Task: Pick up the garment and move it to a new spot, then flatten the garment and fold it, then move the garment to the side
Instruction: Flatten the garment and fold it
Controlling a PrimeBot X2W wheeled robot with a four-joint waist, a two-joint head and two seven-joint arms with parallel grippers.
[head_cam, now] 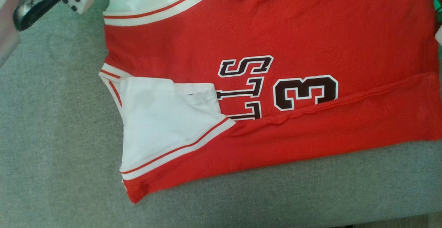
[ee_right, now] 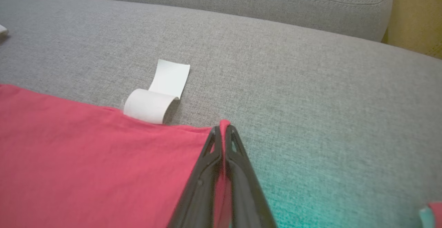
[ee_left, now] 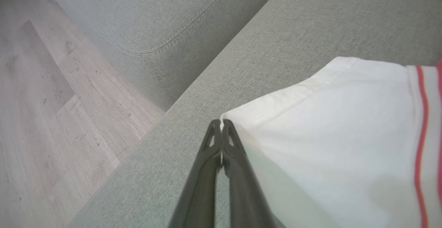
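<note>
1. The grey sofa seat [head_cam: 51, 152] carries everything.
2. The red jersey [head_cam: 310, 31] lies spread across it, with its near long edge folded over.
3. The left gripper [ee_left: 221, 122] is clenched on the corner of the white sleeve [ee_left: 328, 134].
4. The right gripper [ee_right: 223, 127] pinches a corner of the red hem.
5. A curled white label [ee_right: 152, 105] lies just beside that hem.

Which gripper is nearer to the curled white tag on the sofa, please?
Right. The right gripper pinches the red hem corner of the jersey, close beside the tag; the left gripper pinches a white sleeve corner at the opposite end.
</note>
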